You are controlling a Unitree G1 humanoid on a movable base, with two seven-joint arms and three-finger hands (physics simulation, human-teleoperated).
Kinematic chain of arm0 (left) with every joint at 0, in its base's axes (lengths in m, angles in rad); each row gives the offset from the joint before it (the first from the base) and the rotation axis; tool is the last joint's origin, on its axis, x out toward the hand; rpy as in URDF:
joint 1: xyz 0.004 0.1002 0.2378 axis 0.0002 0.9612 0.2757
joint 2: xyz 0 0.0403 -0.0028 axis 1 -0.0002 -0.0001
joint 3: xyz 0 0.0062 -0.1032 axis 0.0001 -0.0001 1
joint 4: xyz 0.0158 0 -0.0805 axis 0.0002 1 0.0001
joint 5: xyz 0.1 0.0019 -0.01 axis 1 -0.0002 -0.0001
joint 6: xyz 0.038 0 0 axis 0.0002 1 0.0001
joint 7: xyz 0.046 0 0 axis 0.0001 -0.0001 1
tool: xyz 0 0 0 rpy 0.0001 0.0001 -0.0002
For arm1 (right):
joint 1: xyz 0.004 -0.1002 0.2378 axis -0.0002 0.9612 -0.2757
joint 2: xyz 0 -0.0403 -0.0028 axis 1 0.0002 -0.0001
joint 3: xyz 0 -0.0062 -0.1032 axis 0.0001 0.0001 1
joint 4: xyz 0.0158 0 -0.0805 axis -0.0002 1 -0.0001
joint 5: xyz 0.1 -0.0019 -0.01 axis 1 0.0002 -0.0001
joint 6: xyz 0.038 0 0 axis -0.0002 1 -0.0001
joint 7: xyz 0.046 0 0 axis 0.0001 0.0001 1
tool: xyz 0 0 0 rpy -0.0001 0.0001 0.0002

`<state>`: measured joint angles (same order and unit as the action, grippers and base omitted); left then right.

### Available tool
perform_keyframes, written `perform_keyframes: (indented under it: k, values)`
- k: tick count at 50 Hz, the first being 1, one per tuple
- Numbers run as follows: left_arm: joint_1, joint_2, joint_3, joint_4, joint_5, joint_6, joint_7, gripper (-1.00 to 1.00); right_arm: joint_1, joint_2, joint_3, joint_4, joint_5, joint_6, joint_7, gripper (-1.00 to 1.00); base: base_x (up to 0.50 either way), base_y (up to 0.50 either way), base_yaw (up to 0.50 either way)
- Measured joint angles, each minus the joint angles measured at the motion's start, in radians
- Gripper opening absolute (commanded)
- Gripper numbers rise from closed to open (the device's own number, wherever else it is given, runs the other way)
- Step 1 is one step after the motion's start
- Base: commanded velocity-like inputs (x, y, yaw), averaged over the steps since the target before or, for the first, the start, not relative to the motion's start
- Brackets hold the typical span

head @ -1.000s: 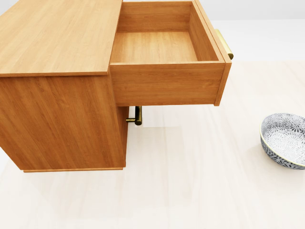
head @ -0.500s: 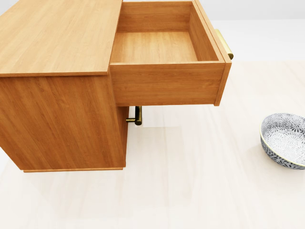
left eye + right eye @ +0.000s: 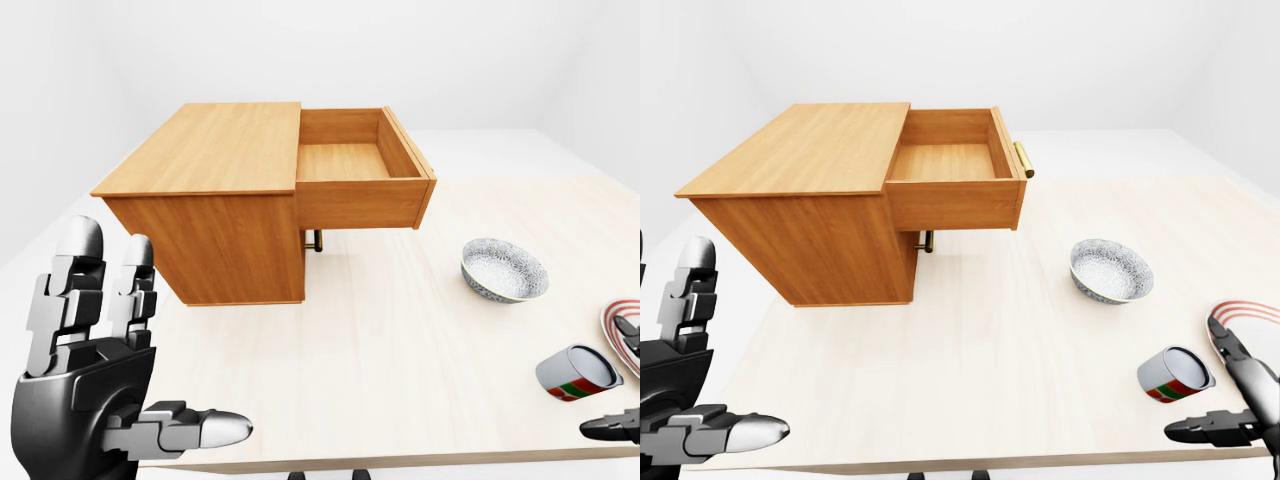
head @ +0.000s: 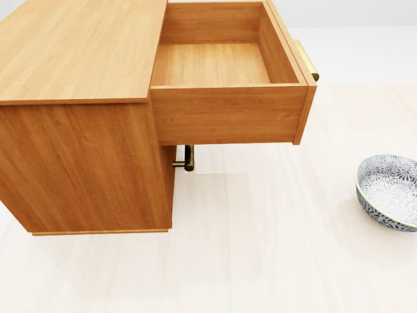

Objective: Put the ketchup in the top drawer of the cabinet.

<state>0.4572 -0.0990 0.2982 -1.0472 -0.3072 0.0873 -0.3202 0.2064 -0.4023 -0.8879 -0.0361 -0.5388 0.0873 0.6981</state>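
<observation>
No ketchup to be seen in any view, so cannot tell where it is. Maybe off past the right edge, near the striped plate (image 3: 620, 322), but only a guess

Probably a light plastic bottle: smooth, a bit slippery, a little squashy if squeezed hard. Best held round the middle of its body, fingers on one side and thumb on the other, not by the thin cap end. Not likely to break, but easy to tip over or knock away

Top drawer (image 3: 345, 160) of the cabinet (image 3: 210, 150) pulled out wide and bare inside, with its gold handle (image 3: 1023, 160) on the right end. Plenty of room to lower a bottle in from above

Left hand (image 3: 90, 400) up at the bottom left of the left-eye view, wide open: fingers (image 3: 75, 290) straight up, thumb poking out to the right, nothing in it. Well apart from the cabinet

Right hand (image 3: 1240, 395) low at the bottom right of the right-eye view, fingers spread, holding nothing. Just beside a little can (image 3: 1176, 374) lying on its side on the table (image 3: 380, 340), not touching it as far as can be told. Patterned bowl (image 3: 504, 268) between the can and the drawer

Neither hand in the head view at all
</observation>
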Motion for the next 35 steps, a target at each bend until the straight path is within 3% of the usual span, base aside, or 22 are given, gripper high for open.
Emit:
perform_keyframes:
  k: [35]
  values:
    - [-0.003, -0.004, -0.001, 0.0, 0.007, 0.0, -0.001, 1.0, 0.004, -0.01, 0.045, 0.093, 0.003, 0.0, 0.0, 1.0, 0.0, 0.0, 0.0]
